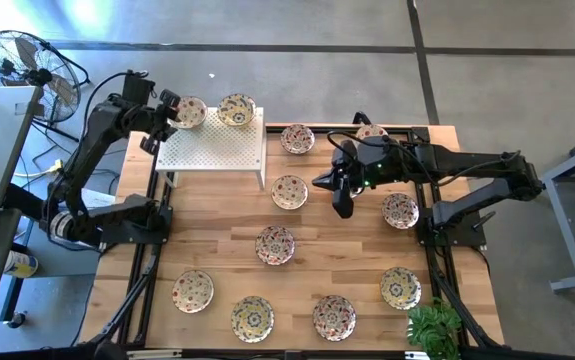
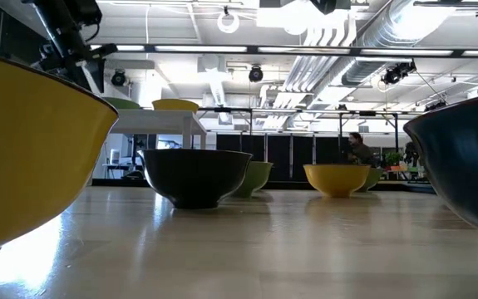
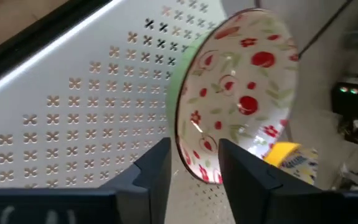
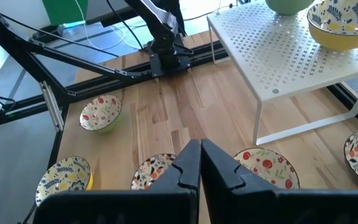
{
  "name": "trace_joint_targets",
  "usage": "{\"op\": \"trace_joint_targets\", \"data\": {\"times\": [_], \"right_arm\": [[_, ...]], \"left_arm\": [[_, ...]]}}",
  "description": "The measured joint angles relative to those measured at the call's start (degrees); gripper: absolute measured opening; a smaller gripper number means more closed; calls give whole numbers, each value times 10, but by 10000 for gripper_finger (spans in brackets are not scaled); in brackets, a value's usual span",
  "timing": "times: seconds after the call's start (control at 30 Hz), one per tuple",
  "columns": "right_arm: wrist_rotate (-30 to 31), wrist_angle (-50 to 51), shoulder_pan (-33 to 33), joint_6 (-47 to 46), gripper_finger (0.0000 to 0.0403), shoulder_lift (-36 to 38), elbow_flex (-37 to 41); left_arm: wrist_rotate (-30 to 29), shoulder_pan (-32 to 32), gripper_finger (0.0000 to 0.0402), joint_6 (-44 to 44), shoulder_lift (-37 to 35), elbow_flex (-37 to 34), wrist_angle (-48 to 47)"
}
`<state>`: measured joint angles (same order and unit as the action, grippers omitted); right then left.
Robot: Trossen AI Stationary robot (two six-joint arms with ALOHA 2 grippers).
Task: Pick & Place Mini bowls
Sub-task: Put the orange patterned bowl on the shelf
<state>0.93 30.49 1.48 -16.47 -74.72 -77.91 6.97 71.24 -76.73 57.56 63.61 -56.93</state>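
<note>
Two round patterned ceramic mini bowls (image 1: 214, 111) are sitting on the white perforated metal shelf (image 1: 212, 148); ten are lying on the wooden surface (image 1: 217, 258). The left hand (image 1: 166, 121) is spreading beside one shelf bowl; the right hand (image 1: 340, 204) is pressing together, empty

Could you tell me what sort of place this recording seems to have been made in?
Probably an industrial lab or workshop. The wooden table stands on a bare concrete floor beside a floor fan, and the low view shows exposed ceiling ducts with strip lights over an open hall.
</note>
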Motion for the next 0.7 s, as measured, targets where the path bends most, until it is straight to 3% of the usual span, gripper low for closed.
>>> {"op": "trace_joint_targets", "data": {"times": [0.17,0.43,0.57,0.7], "right_arm": [[0,-4,0,0,0,1,0],[6,-4,0,28,0,1,0],[33,-9,0,49,0,2,0],[49,-17,0,51,0,2,0]], "left_arm": [[1,0,142,83,-38,0,5],[68,-18,120,266,-127,0,10],[39,-82,97,304,-159,0,34],[-30,-173,70,325,-173,0,55]]}}
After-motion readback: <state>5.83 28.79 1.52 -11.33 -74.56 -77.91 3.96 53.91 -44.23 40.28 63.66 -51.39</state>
